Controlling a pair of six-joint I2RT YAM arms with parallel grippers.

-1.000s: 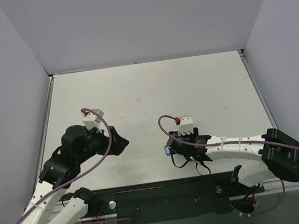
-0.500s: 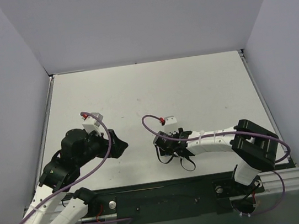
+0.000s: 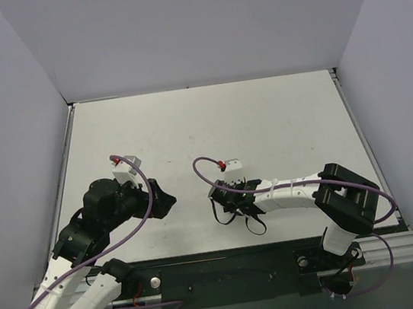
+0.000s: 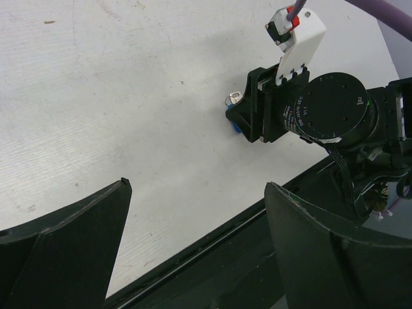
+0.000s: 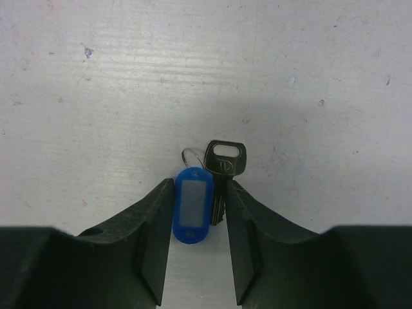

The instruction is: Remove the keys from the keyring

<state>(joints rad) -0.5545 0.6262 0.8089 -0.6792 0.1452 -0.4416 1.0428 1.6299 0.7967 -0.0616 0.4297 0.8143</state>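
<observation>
Right gripper (image 5: pixel 199 188) pinches keyring (image 5: pixel 193 209) and key (image 5: pixel 225 161) together — left gripper (image 4: pixel 198 187), wide open, empty, should grasp the key's bow alone.

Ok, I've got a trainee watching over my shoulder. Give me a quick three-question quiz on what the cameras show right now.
1. Short answer: which end of the key sticks out past the fingertips of the right gripper?
2. Pick one: between those fingers, beside the key, lies A) nothing B) the blue tag of the keyring C) a second key.
3. True or false: the left gripper is open and holds nothing.
Key: 1 the head, with the hole; 2 B; 3 true.
</observation>
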